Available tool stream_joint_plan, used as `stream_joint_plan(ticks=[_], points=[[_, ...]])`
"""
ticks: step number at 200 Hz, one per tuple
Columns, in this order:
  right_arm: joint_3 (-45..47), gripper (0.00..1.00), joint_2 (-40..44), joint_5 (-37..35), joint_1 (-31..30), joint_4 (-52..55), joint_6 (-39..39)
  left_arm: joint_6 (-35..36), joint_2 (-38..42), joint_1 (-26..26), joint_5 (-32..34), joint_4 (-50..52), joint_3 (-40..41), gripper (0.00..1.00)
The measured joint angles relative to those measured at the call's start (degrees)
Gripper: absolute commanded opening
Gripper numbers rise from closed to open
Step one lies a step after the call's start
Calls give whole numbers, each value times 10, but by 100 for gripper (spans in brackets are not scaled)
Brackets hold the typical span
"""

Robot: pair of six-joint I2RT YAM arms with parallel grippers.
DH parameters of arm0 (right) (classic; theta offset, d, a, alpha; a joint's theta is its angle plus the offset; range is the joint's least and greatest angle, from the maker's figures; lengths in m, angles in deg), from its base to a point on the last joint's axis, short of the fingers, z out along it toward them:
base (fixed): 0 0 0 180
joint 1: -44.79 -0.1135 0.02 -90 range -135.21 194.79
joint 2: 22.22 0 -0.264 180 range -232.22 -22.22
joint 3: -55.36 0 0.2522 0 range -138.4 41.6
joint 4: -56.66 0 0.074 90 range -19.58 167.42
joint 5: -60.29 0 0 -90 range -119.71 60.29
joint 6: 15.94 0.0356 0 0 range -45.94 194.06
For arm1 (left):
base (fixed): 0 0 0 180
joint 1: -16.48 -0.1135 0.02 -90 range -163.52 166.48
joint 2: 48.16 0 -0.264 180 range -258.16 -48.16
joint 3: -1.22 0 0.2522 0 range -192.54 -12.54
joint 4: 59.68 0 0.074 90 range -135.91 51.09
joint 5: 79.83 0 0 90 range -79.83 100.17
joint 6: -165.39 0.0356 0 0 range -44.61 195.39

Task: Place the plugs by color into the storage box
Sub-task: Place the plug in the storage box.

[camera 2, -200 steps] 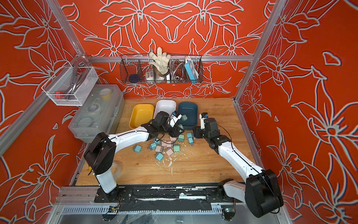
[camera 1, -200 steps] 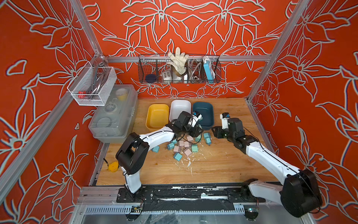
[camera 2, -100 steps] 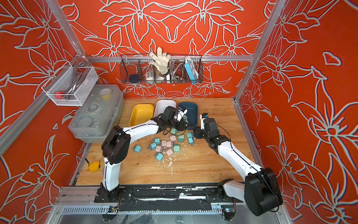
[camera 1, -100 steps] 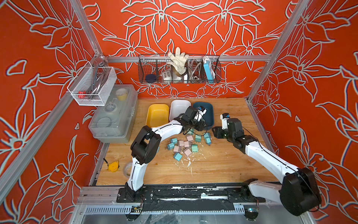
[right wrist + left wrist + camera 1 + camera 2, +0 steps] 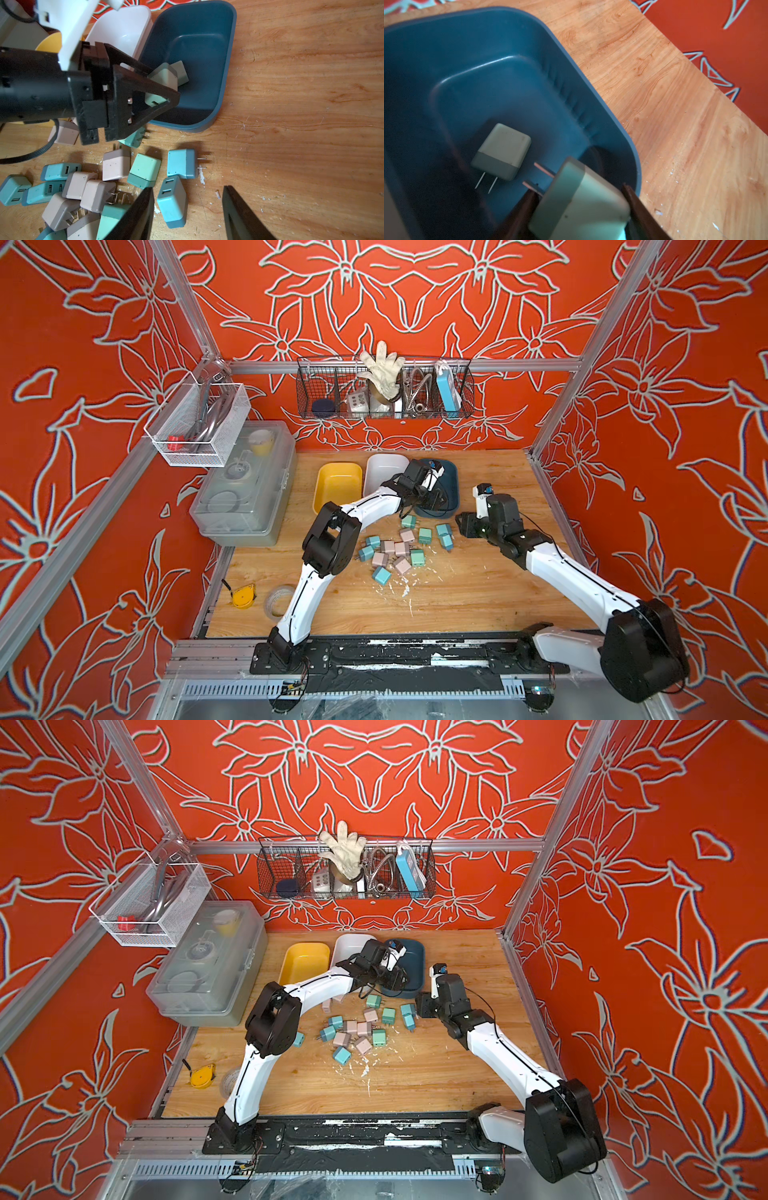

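Note:
The storage box is three tubs side by side at the back: yellow point(image 5: 337, 465), white point(image 5: 384, 456) and dark blue point(image 5: 454, 489). My left gripper point(image 5: 579, 190) is shut on a mint green plug point(image 5: 581, 205) and holds it over the dark blue tub point(image 5: 591, 87), where another green plug point(image 5: 503, 152) lies. Pink, light blue and green plugs point(image 5: 395, 549) lie in a loose pile on the table in both top views. My right gripper point(image 5: 187, 188) hangs open at the pile's right edge, over a light blue plug point(image 5: 172, 201) that lies beside one finger.
A grey lidded toolbox point(image 5: 245, 485) stands at the left, with a white mesh basket point(image 5: 199, 423) above it. A wire basket point(image 5: 384, 393) hangs on the back wall. A yellow tape measure point(image 5: 243, 597) and a tape roll point(image 5: 278, 601) lie front left. White flecks dot the wood.
My left gripper has carried the green plug from above the pile back and to the right, over the dark blue tub. The right arm has stayed still.

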Motion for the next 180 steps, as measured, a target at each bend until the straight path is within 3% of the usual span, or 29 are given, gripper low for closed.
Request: stream_joint_plan(ticks=[71, 83, 108, 117, 180], points=[[0, 58, 0, -6, -2, 7, 0, -5, -99, -2, -10, 60, -133, 7], [0, 57, 0, -7, -3, 8, 0, -5, -113, -2, -10, 68, -148, 16], [0, 58, 0, -8, -5, 9, -1, -10, -124, -2, -7, 78, -156, 55], [0, 58, 0, -9, -7, 10, -1, -11, -124, -2, -6, 80, -156, 64], [0, 58, 0, -10, -9, 12, -1, -16, -124, -2, -2, 78, -155, 68]])
